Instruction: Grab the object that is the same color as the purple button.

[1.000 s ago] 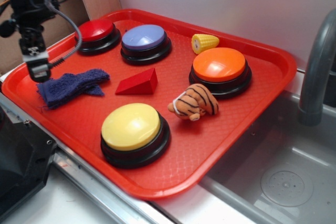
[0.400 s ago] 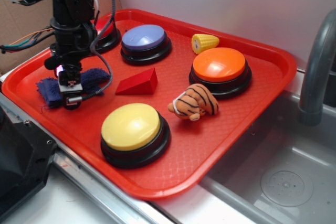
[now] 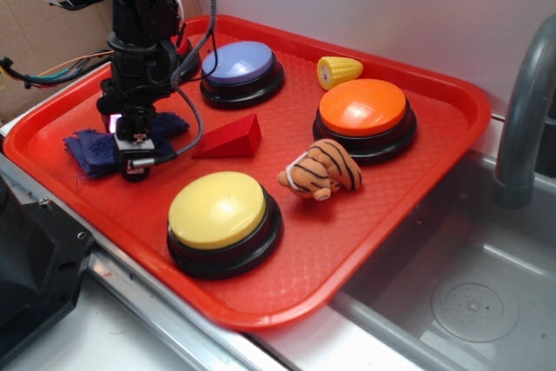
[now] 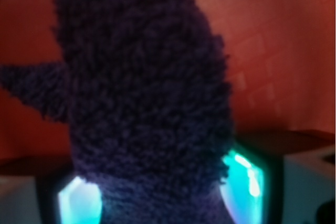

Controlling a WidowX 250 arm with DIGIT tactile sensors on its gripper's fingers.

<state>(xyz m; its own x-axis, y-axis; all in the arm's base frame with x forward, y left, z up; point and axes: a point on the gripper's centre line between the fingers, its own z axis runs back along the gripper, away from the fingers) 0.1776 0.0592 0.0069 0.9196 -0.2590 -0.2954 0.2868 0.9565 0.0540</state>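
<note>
1. The gripper is down on the rag, at the left end of the red tray, near the tray's left rim.
2. In the wrist view the rag fills most of the frame, and its fuzzy dark blue-purple pile runs down between the two glowing cyan fingers. The fingers stand one on each side of the cloth; whether they already squeeze it cannot be told.
3. From the exterior view, the arm's black body covers the middle of the rag; cloth shows to the left of the gripper and a little to its right.
4. The red wedge block lies just beside the rag on its right, apart from the gripper.
5. The purple button sits behind the wedge, near the tray's back edge. A red-topped button beside it is mostly hidden behind the arm.
6. The yellow button stands near the front of the tray, to the right of the gripper.
7. Well apart on the right side are a striped toy tiger, the orange button and a small corn cob.
8. A grey faucet and a sink lie beyond the tray's right edge.
</note>
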